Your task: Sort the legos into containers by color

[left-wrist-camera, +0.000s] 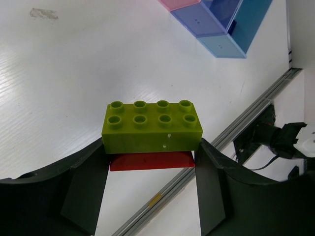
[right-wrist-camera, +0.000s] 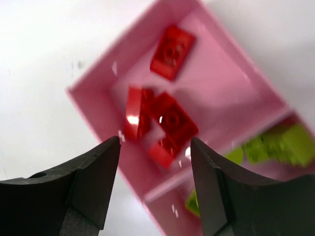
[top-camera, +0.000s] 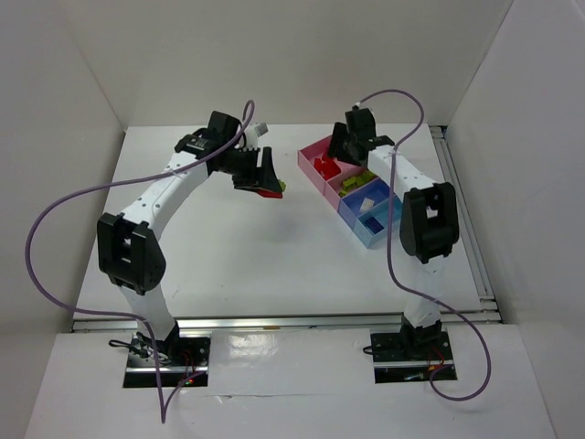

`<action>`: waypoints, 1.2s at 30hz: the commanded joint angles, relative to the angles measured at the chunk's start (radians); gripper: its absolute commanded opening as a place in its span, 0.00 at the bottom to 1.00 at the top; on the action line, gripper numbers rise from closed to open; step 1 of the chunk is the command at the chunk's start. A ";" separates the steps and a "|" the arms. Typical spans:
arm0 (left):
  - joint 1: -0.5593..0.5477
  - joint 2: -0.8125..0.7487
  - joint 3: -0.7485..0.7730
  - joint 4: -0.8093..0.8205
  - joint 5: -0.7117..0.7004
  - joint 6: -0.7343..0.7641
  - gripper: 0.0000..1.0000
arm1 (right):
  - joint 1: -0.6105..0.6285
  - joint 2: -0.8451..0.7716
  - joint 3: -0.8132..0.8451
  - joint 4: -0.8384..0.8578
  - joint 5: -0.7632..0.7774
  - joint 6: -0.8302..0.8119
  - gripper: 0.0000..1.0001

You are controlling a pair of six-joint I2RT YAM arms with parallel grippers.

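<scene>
Left gripper [left-wrist-camera: 152, 150] is clenched on a lime green brick [left-wrist-camera: 152, 125], one finger pressed against each short end, studs facing up. A flat red piece [left-wrist-camera: 150, 161] shows just beneath the brick, between the same fingers; whether it is snapped onto the brick I cannot tell. The brick looks like hard, smooth plastic, so I judge it light and rigid. It won't crush, but it could slip or twist in a loose hold. The flat end faces are the sensible place to grip, as here. If the red piece is only weakly attached, it could drop off. The pair hangs above the white table [left-wrist-camera: 74, 73], and the containers [left-wrist-camera: 216, 29] lie well ahead of the fingers and to the right.

The right gripper [right-wrist-camera: 155, 142] has its jaws spread with nothing between them. It hangs over the pink box [right-wrist-camera: 221, 78], where four red bricks [right-wrist-camera: 172, 123] lie directly below the fingers. More green bricks [right-wrist-camera: 275, 147] sit in the next compartment, off to the right.
</scene>
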 commanded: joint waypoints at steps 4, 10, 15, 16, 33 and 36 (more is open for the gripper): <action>0.033 0.043 0.077 0.064 0.182 -0.022 0.47 | -0.013 -0.284 -0.181 0.087 -0.363 -0.043 0.68; 0.033 0.062 0.077 0.084 0.224 0.022 0.45 | -0.035 -0.249 -0.130 0.021 -0.811 0.052 0.77; 0.033 0.053 0.052 0.073 0.176 0.073 0.45 | -0.017 -0.217 -0.130 0.080 -0.971 0.153 0.78; 0.033 0.053 0.042 0.073 0.164 0.082 0.45 | -0.007 -0.217 -0.113 0.080 -0.981 0.153 0.78; -0.006 0.013 0.002 0.073 0.104 0.091 0.44 | 0.125 -0.103 -0.082 0.159 -1.149 0.182 0.69; -0.006 0.013 0.013 0.073 0.093 0.091 0.44 | 0.125 -0.103 -0.082 0.120 -1.123 0.163 0.68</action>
